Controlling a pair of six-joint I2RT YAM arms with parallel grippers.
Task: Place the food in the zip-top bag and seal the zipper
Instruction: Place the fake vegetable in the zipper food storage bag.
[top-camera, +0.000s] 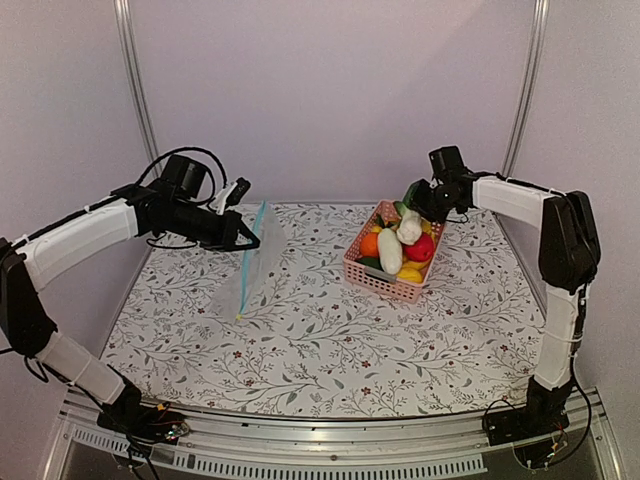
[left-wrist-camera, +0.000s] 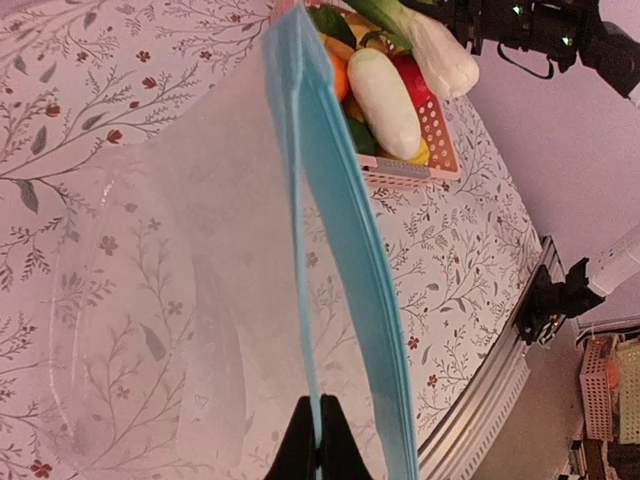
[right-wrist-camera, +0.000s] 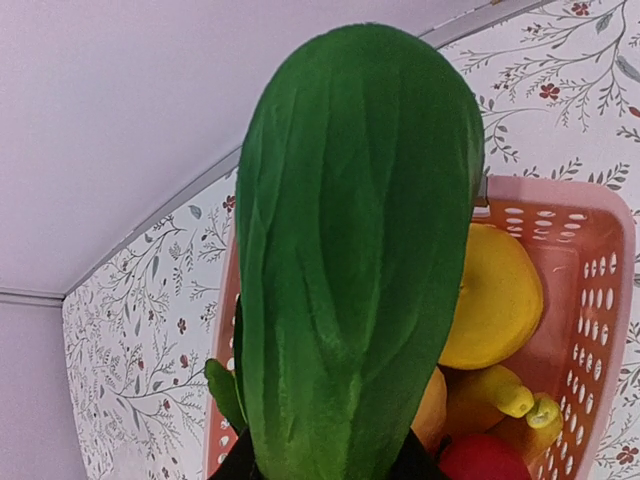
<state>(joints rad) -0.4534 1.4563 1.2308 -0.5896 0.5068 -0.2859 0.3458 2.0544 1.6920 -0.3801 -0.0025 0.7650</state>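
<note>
The clear zip-top bag (top-camera: 250, 270) stands on edge on the left of the table, and my left gripper (left-wrist-camera: 320, 440) is shut on one lip of its light-blue zipper (left-wrist-camera: 340, 200), holding the mouth up. The other lip bows away to the right. At the back right, food fills a pink basket (top-camera: 385, 283). My right gripper (right-wrist-camera: 325, 465) is closed around the bok choy (right-wrist-camera: 360, 250), whose green leaves fill the right wrist view; its white stem (top-camera: 408, 228) rests over the basket. A red fruit (top-camera: 420, 248) and an orange fruit (top-camera: 370, 243) lie inside.
The basket also holds a white oblong vegetable (top-camera: 390, 252) and yellow pieces (right-wrist-camera: 495, 300). The floral cloth (top-camera: 330, 340) covers the table. A metal rail (top-camera: 330, 450) runs along the near edge, and vertical frame posts (top-camera: 135, 90) stand at the back.
</note>
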